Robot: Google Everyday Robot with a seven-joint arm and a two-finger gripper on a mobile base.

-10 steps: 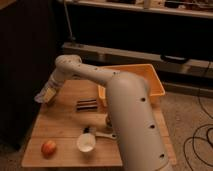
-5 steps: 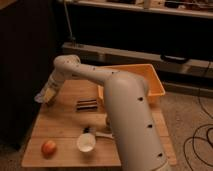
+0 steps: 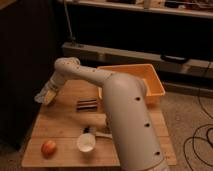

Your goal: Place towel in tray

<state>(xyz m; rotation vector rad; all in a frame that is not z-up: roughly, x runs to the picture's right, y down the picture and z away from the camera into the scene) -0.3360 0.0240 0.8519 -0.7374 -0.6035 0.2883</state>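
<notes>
Dim room, wooden bench [image 3: 60, 127]: pincer [image 3: 46, 96] hangs over the bench edge far left of the orange tray [image 3: 150, 87], grip state cannot tell, well to the left of what seems the dark folded towel [image 3: 86, 104], lying just left of the tray, not yet in it.

The tray [image 3: 156, 90], at two o'clock on the table [image 3: 60, 124], is orange-yellow. The table is pale tan wood with plank lines. The arm [image 3: 125, 115] is plain off-white, and its gripper [image 3: 46, 96], at nine o'clock, is pale grey. The apple [image 3: 48, 148] at seven o'clock is reddish-orange, the cup [image 3: 86, 142] at six is white, and the flat item [image 3: 86, 104] at centre has dark stripes.
</notes>
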